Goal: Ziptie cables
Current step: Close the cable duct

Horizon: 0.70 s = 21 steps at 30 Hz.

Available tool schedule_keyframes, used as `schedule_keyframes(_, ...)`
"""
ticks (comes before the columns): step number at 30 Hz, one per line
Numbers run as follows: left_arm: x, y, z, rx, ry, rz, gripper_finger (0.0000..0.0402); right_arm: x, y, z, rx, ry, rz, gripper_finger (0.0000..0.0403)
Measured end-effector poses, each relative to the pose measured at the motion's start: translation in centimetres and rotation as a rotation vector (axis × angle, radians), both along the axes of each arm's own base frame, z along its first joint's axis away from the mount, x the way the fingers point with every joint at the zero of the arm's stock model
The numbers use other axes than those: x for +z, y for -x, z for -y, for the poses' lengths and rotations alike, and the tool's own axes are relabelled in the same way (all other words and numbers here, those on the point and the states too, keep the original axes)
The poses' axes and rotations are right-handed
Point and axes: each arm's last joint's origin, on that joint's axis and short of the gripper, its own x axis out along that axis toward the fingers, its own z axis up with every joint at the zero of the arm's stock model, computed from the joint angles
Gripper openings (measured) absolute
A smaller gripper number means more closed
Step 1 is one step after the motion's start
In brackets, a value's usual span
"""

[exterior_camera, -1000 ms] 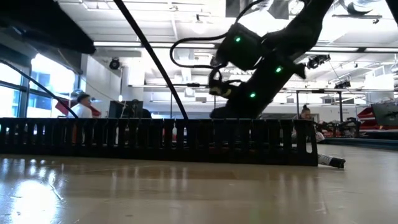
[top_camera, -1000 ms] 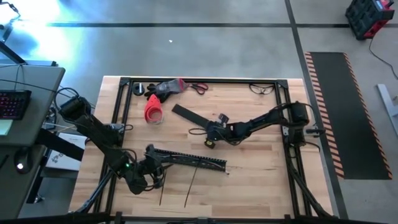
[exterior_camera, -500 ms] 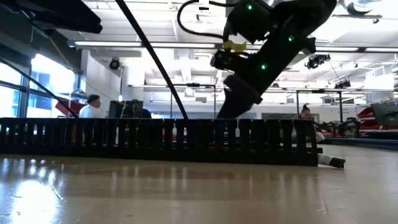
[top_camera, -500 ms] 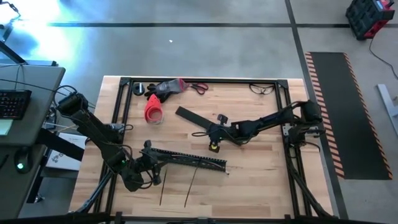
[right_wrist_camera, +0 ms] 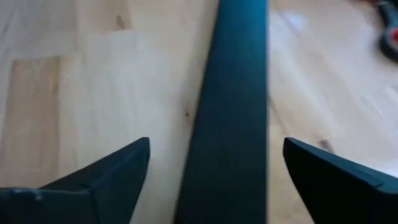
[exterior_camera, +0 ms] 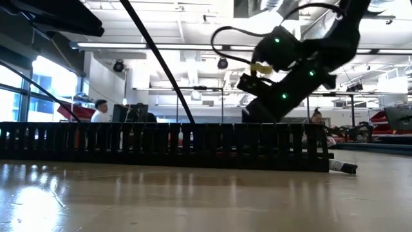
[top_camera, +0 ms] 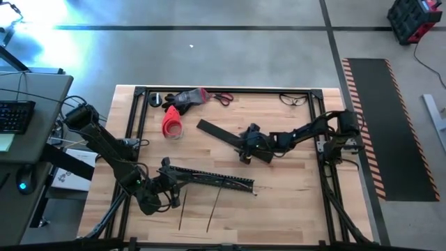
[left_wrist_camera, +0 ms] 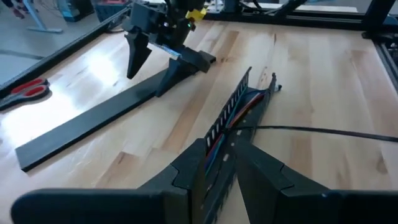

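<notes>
Cables: thin multicoloured cables (left_wrist_camera: 239, 109) lie inside the long black comb-toothed slotted channel (top_camera: 209, 179), at 6 o'clock on the light wooden table (top_camera: 279, 202).
Left gripper: left gripper (left_wrist_camera: 225, 163) is nearly closed above the channel's near end, at 8 o'clock on the table; unchanged over the last second.
Right gripper: right gripper (right_wrist_camera: 214, 158) now has its fingers spread wide, 1 on each side of the flat black rigid strip (top_camera: 221, 134), near table centre; 1 second ago it sat lower.
Change: the right arm has opened its gripper over the strip.
Meaning: judged, the strip is about to be picked up; no tying has begun.
Surroundings: red-handled scissors (top_camera: 224, 98) at 12 o'clock; red cone-shaped object (top_camera: 171, 124) at 10 o'clock.
</notes>
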Motion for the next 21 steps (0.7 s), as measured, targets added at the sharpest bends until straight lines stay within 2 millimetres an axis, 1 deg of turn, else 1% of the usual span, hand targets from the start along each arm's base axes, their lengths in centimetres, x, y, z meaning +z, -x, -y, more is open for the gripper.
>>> schedule_keyframes(2, 0.0, 0.0, 0.0, 0.005, -0.012, 0.004, 0.0071, -0.4, 0.6, 0.4, -0.039, 0.011, 0.023, 0.0367)
schedule_keyframes(4, 0.0, 0.0, 0.0, 0.01, -0.016, 0.009, 0.0071, -1.1, 1.5, 0.9, -0.071, -0.004, 0.0, 0.0373)
schedule_keyframes(6, 0.0, 0.0, 0.0, 0.01, -0.017, 0.009, 0.0071, -1.5, 2.0, 1.4, -0.063, -0.064, -0.001, 0.0371)
schedule_keyframes(9, 0.0, 0.0, -0.1, 0.015, -0.019, 0.012, 0.0071, -2.2, 2.7, 1.8, -0.028, -0.164, 0.012, 0.0355)
schedule_keyframes(11, 0.0, 0.0, -0.1, 0.015, -0.019, 0.012, 0.0071, -2.8, 3.0, 1.7, -0.023, -0.178, 0.013, 0.0339)
schedule_keyframes(15, 0.1, 0.0, -0.1, 0.015, -0.016, 0.014, 0.0071, -4.2, 3.4, 1.3, -0.067, -0.159, -0.003, 0.0297)
schedule_keyframes(17, 0.1, -0.1, 0.0, 0.013, -0.011, 0.015, 0.0071, -4.7, 3.5, 0.9, -0.094, -0.152, 0.012, 0.027)
schedule_keyframes(20, 0.1, -0.1, 0.0, 0.013, -0.009, 0.017, 0.0071, -5.0, 3.5, 0.3, -0.127, -0.146, 0.035, 0.0216)
schedule_keyframes(21, 0.1, -0.1, 0.0, 0.012, -0.009, 0.017, 0.0071, -5.0, 3.5, 0.1, -0.135, -0.141, 0.037, 0.0207)
